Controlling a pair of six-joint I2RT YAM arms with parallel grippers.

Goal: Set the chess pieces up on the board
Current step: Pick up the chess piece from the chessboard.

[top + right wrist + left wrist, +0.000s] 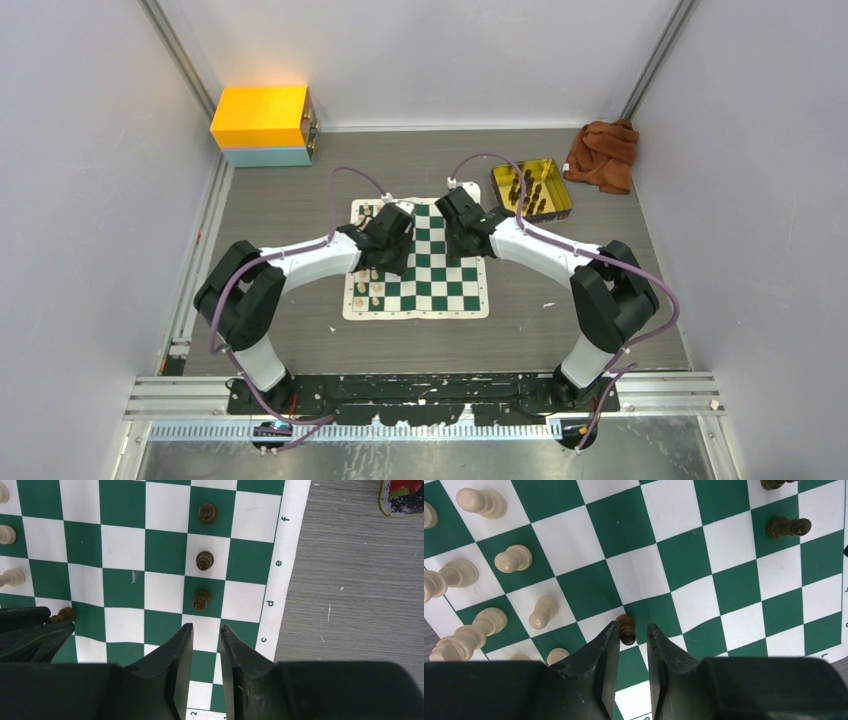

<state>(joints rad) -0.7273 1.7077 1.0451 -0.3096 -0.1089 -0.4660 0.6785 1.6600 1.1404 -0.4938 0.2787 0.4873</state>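
Observation:
The green-and-white board [440,290] lies mid-table. Several cream chess pieces [513,558] stand on its left side and three dark pieces [204,560] stand in a line near its right border. My left gripper [633,626] hangs low over the board with a dark pawn [626,629] between its fingertips. The pawn leans against the left finger, and a gap shows between it and the right finger. My right gripper [205,627] hovers open over the board's right part with nothing between its fingers. That same dark pawn [66,614] shows at the left of the right wrist view.
A shiny gold tray [531,188] holding several dark pieces stands just beyond the board's far right corner. A brown cloth [603,153] lies at the back right, and a yellow and blue box [262,122] at the back left. The two grippers [385,240] [462,225] are close together.

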